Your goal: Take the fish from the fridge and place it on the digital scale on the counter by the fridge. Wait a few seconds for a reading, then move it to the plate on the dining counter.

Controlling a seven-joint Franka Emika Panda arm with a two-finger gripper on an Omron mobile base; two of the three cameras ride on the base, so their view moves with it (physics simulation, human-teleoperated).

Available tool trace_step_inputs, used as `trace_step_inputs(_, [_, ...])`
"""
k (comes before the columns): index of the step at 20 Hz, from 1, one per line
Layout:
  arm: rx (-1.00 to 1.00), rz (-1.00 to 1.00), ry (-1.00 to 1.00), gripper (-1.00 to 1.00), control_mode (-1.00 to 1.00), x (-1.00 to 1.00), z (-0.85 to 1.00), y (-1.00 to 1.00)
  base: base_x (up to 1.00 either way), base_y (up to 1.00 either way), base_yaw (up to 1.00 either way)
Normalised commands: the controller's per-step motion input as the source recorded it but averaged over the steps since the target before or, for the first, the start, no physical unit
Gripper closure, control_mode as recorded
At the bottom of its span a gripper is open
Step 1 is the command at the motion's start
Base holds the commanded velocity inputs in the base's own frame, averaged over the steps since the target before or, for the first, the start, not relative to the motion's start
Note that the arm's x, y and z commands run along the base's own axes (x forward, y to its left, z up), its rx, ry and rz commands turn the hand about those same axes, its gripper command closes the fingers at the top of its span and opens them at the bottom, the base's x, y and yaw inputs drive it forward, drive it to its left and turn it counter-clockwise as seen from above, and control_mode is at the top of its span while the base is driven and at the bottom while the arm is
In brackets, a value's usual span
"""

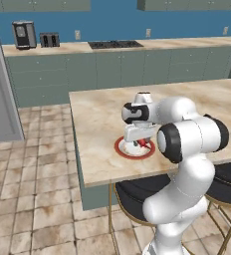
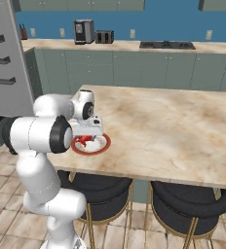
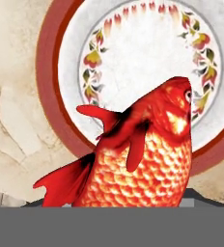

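Observation:
The orange-red fish [image 3: 143, 159] hangs head-down just over the white plate [image 3: 49, 96] with its red-brown rim. My gripper [image 1: 139, 143] is shut on the fish [image 1: 145, 144], which hides the fingertips in the hand view. The plate [image 1: 121, 149] lies near the front edge of the dining counter [image 1: 97, 114]. In the right base view the gripper [image 2: 88, 139] holds the fish [image 2: 84, 141] over the plate [image 2: 105, 145], at the left end of the dining counter [image 2: 173, 126]. The fridge [image 2: 3, 63] stands at far left. The digital scale is out of view.
Dark round stools [image 2: 183, 199] with gold legs stand under the island's front edge. The back counter [image 1: 62, 48] carries a coffee machine [image 1: 24, 34] and a toaster [image 1: 50, 39], with a stovetop [image 1: 115, 44] further right. Tiled floor [image 1: 33, 189] lies open to the left.

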Motion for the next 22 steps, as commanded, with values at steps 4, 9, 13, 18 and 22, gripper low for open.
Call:
trace_step_inputs(4, [0.00,0.00,0.00,1.00,-1.00,0.03,-0.48,0.00,0.00,0.00,0.00])
trace_step_inputs(9, [0.00,0.00,0.00,1.00,-1.00,0.00,-0.21,0.00,0.00,0.00,0.00])
trace_step_inputs(13, [0.00,0.00,0.00,1.00,-1.00,0.02,-0.07,0.00,0.00,0.00,0.00])
trace_step_inputs(18, [0.00,0.00,0.00,1.00,-1.00,0.21,-0.39,0.00,0.00,0.00,0.00])
trace_step_inputs(22, [0.00,0.00,0.00,1.00,-1.00,0.16,-0.08,0.00,0.00,0.00,0.00])
